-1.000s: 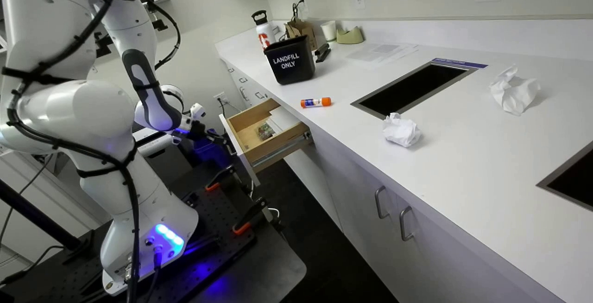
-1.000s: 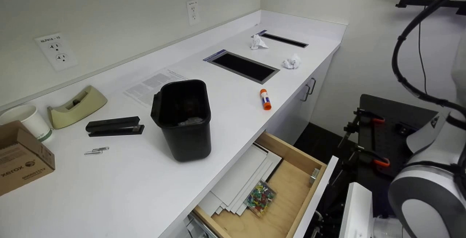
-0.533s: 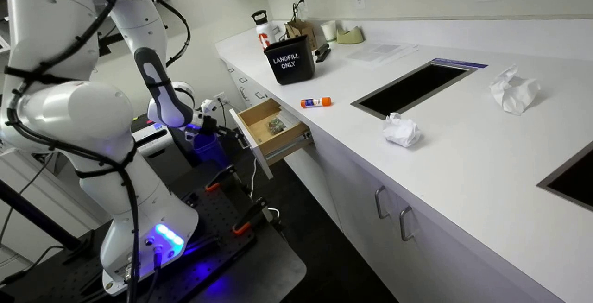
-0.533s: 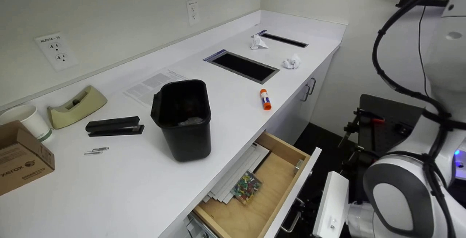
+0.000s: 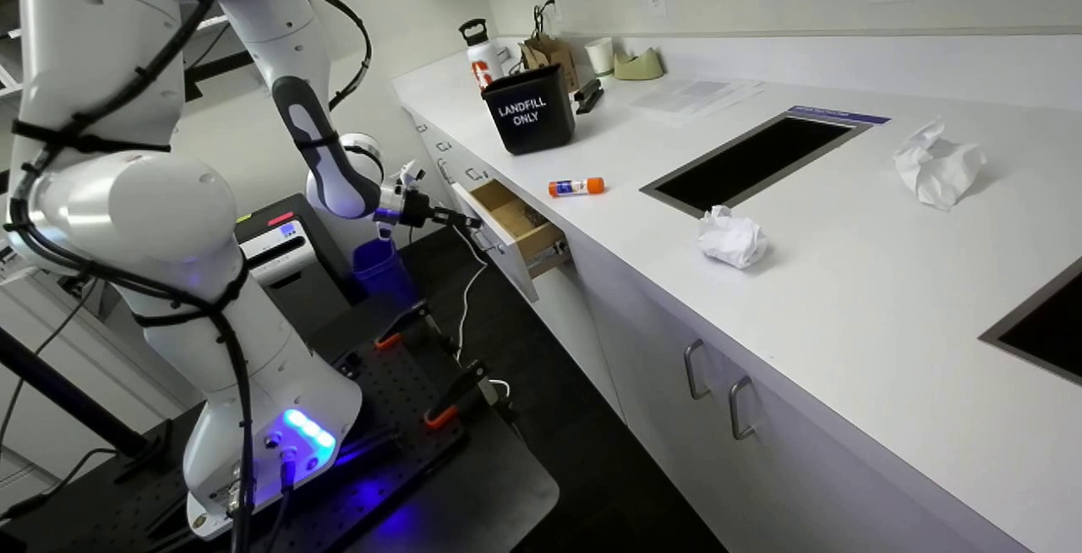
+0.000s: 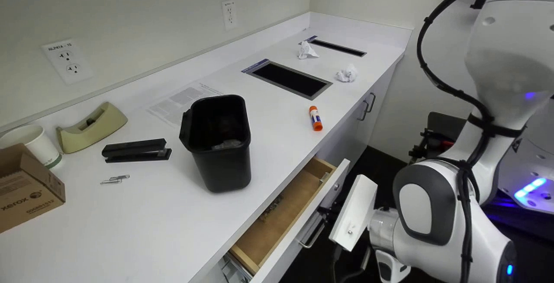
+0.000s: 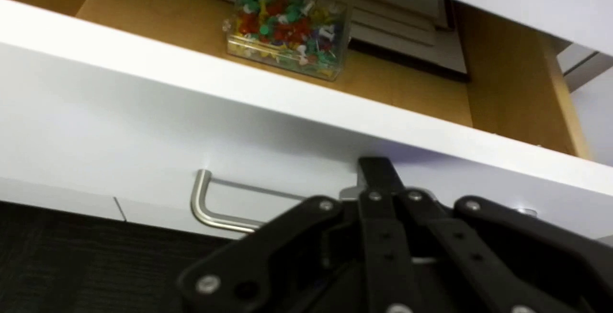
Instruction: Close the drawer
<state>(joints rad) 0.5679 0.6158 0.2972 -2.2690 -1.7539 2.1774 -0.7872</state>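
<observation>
In an exterior view, holds the gripper (image 5: pixel 475 221) tip-first at the white front of the drawer (image 5: pixel 514 259), partway out beneath the countertop (image 5: pixel 854 299). On top, near the edge, an orange-capped glue stick (image 5: pixel 576 187); farther along, the black bin (image 5: pixel 528 117) lettered LANDFILL ONLY.

In an exterior view, looks down on the drawer's wooden floor, with the gripper mostly hidden behind a white block (image 6: pixel 354 211) at the wrist.

In the wrist view, has the fingers (image 7: pixel 376 174) closed together, seemingly touching the drawer front below its top edge, just beside the metal handle (image 7: pixel 225 222); cannot tell whether against that too. Inside, pale boards (image 7: pixel 397 28) and a clear box of coloured pushpins (image 7: pixel 289 28).
</observation>
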